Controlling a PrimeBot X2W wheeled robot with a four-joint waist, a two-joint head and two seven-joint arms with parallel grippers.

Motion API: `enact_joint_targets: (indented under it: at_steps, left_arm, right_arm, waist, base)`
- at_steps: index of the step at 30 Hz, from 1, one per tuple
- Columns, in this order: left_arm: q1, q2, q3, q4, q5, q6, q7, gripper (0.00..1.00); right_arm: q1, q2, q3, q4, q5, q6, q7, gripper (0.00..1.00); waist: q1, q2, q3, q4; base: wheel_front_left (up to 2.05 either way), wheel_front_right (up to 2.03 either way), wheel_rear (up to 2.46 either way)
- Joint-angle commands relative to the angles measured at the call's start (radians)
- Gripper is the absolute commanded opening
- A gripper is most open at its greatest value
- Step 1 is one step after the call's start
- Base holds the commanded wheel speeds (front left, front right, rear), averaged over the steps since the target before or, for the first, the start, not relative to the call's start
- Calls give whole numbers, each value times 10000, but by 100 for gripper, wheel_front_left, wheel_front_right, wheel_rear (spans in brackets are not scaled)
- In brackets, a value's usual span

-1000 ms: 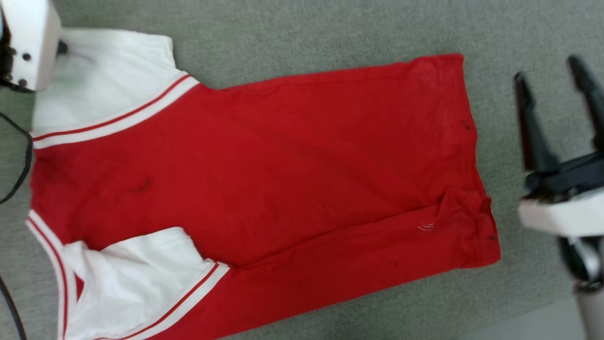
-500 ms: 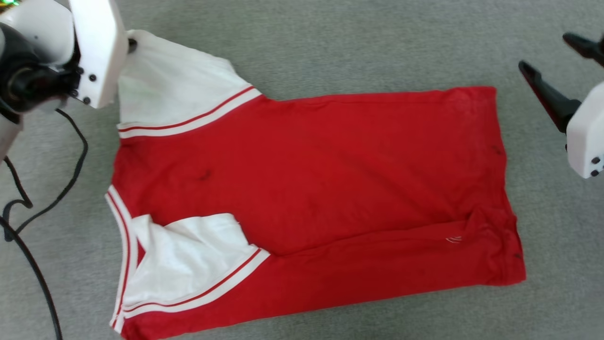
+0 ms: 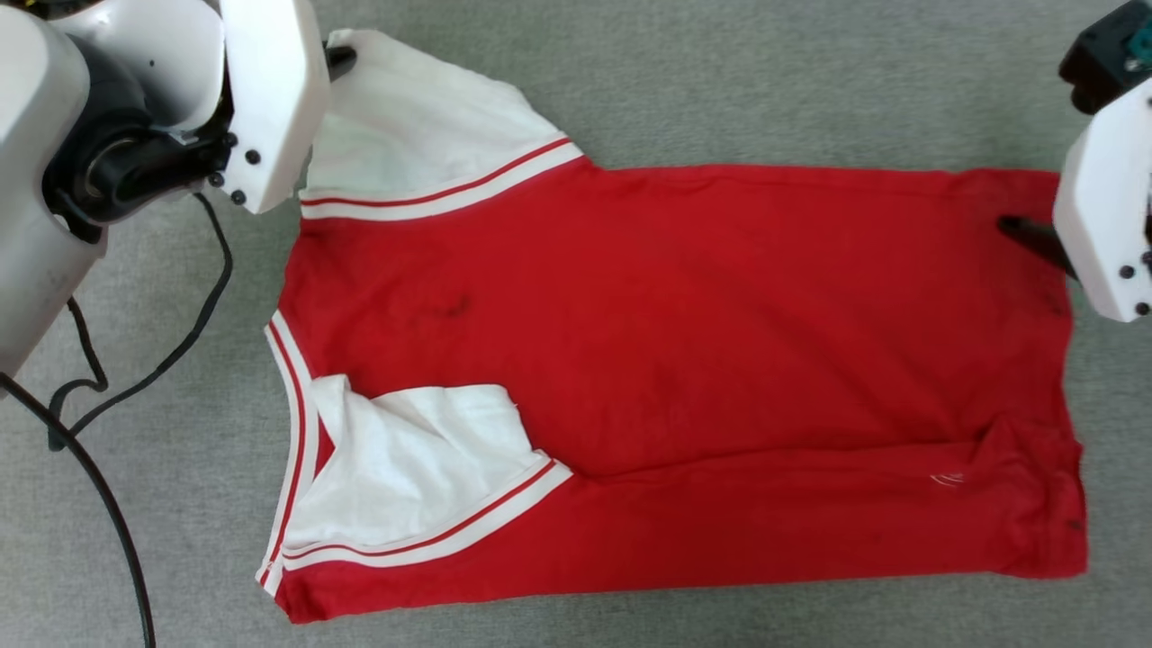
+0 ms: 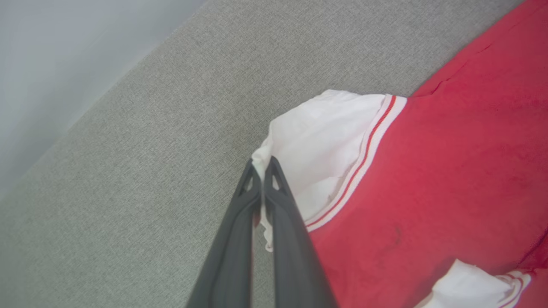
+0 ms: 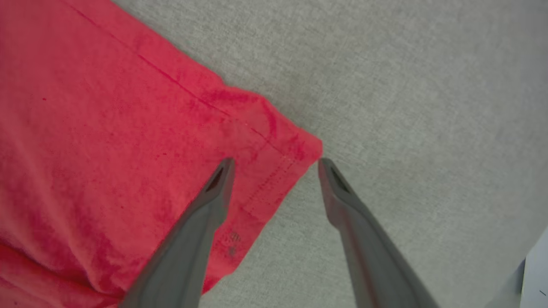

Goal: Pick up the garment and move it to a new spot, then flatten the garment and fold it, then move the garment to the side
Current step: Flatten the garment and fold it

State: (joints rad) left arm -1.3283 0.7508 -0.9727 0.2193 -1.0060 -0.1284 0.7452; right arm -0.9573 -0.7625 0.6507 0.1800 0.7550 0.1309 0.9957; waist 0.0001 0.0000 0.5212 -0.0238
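Observation:
The garment [image 3: 675, 342], a red T-shirt with white sleeves, lies flat on the grey surface with its neckline to the left and its hem to the right. My left gripper [image 3: 340, 59] is shut on the tip of the far white sleeve [image 3: 423, 126]; the left wrist view shows the left gripper [image 4: 261, 166] pinching that sleeve's edge. The near sleeve [image 3: 423, 468] is folded in over the red body. My right gripper [image 5: 276, 161] is open, with its jaws straddling the hem's far corner [image 5: 295, 147]. One dark right finger [image 3: 1026, 236] lies over the red fabric there.
Black cables [image 3: 108, 387] trail over the grey surface [image 3: 720, 81] left of the garment. The surface's edge runs close by in the left wrist view [image 4: 107, 81]. A pale edge [image 5: 535, 273] shows at the lower right of the right wrist view.
The head camera has shifted, so the whole picture slid right. My right gripper came from beside the hem to over its far corner. The left gripper keeps hold of the sleeve.

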Motion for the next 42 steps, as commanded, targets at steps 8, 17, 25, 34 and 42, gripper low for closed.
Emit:
enact_joint_targets:
  at_steps: [8,17,25,34,42]
  left_arm:
    - [-90,-36,-123,-159,-20,-6,-260,0]
    - [360,-78,-354,28,-214,-7,-628,0]
    - [1472,327,-584,-338,-547,-7,-1230,0]
    - [3124,1145,-904,-1577,-822,272,-1770,0]
    - [4979,2098,-1334,-2760,-1211,883,-2273,0]
  right_arm:
    - [447,508,882,1132,383,-4,-334,100]
    - [-31,410,943,1559,607,-4,-2102,0]
    - [721,-101,1510,1532,1079,-4,-3701,0]
    - [1871,-640,2065,1093,1483,-4,-5099,0]
    - [3326,-1240,2358,288,1684,-4,-5913,0]
  waist:
    - [-1,0,407,323]
    - [-1,0,-434,218]
    - [-1,0,-1793,244]
    - [-1,0,-2885,316]
    - [-1,0,-3480,329]
  base:
    - [0,0,0]
    - [0,0,0]
    - [0,0,0]
    - [0,0,0]
    - [0,0,0]
